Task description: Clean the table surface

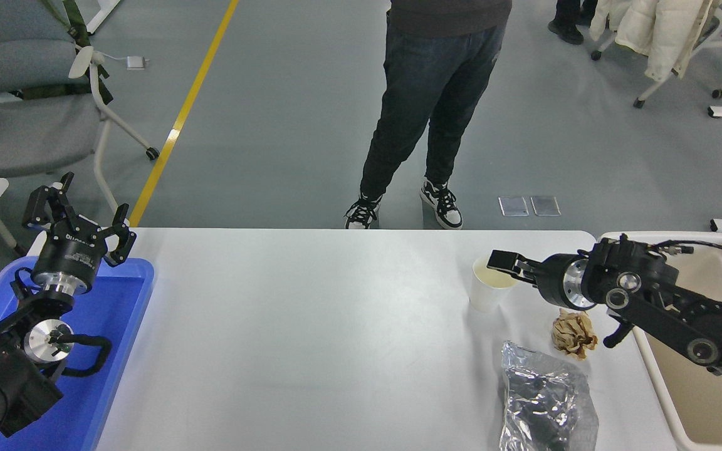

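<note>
The white table surface (311,326) holds a white paper cup (483,299), a crumpled brown paper ball (574,334) and a crinkled silver foil bag (546,401), all at the right. My right gripper (508,268) reaches in from the right, turned on edge and open. One finger lies over the cup's mouth at the rim; I cannot tell if it touches. My left gripper (79,213) is open and empty, parked over the blue tray (107,351) at the lower left.
A beige bin (706,401) stands off the table's right edge, under my right arm. A person (436,94) stands close behind the far edge. A grey chair (22,125) is at the far left, another chair with a coat at the top right.
</note>
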Controlling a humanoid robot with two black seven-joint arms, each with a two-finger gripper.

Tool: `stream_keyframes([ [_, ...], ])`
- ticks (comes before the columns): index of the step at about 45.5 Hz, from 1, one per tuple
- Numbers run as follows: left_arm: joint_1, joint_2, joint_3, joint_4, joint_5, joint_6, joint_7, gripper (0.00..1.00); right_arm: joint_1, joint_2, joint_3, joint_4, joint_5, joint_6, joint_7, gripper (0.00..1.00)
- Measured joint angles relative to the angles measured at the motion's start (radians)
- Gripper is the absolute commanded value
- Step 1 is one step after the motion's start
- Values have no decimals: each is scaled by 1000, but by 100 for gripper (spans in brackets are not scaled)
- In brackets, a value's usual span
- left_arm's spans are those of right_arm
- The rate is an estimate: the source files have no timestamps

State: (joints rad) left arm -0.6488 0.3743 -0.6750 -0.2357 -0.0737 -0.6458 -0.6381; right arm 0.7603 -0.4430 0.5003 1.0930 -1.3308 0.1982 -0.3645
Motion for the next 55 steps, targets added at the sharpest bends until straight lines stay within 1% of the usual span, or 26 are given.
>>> stream_keyframes([
  [11,0,0,0,0,0,-2,0,100,7,53,-14,-70,-77,-23,24,100],
  [16,0,0,0,0,0,-2,0,100,8,65,-16,-91,-104,-32,35,98],
  [21,0,0,0,0,0,-3,0,100,7,73,-22,-108,-123,-43,44,92],
  [23,0,0,0,0,0,-3,0,100,7,75,-29,-113,-128,-49,49,86],
  [28,0,0,0,0,0,-3,0,100,8,78,-50,-122,-139,-66,64,75],
  [30,0,0,0,0,0,-3,0,100,10,79,-60,-127,-147,-75,71,74],
  [33,0,0,1,0,0,-3,0,100,10,81,-71,-135,-156,-85,79,69],
  [35,0,0,1,0,0,-3,0,100,10,82,-77,-138,-161,-90,83,68],
  [37,0,0,1,0,0,-3,0,100,10,85,-83,-143,-165,-96,87,63],
  [40,0,0,1,0,0,-3,0,100,10,88,-90,-151,-170,-105,92,48],
  [41,0,0,1,0,0,-3,0,100,10,89,-92,-153,-171,-108,94,42],
  [43,0,0,1,0,0,-3,0,100,10,90,-97,-158,-173,-113,96,24],
  [44,0,0,1,0,0,-3,0,100,10,91,-99,-160,-174,-115,97,20],
  [47,0,0,1,0,0,-3,0,100,10,92,-107,-164,-176,-119,100,13],
  [49,0,0,1,0,0,-3,0,100,11,93,-113,-167,-176,-122,104,0],
  [55,0,0,1,0,0,-3,0,100,14,95,-123,-173,-171,-127,110,0],
])
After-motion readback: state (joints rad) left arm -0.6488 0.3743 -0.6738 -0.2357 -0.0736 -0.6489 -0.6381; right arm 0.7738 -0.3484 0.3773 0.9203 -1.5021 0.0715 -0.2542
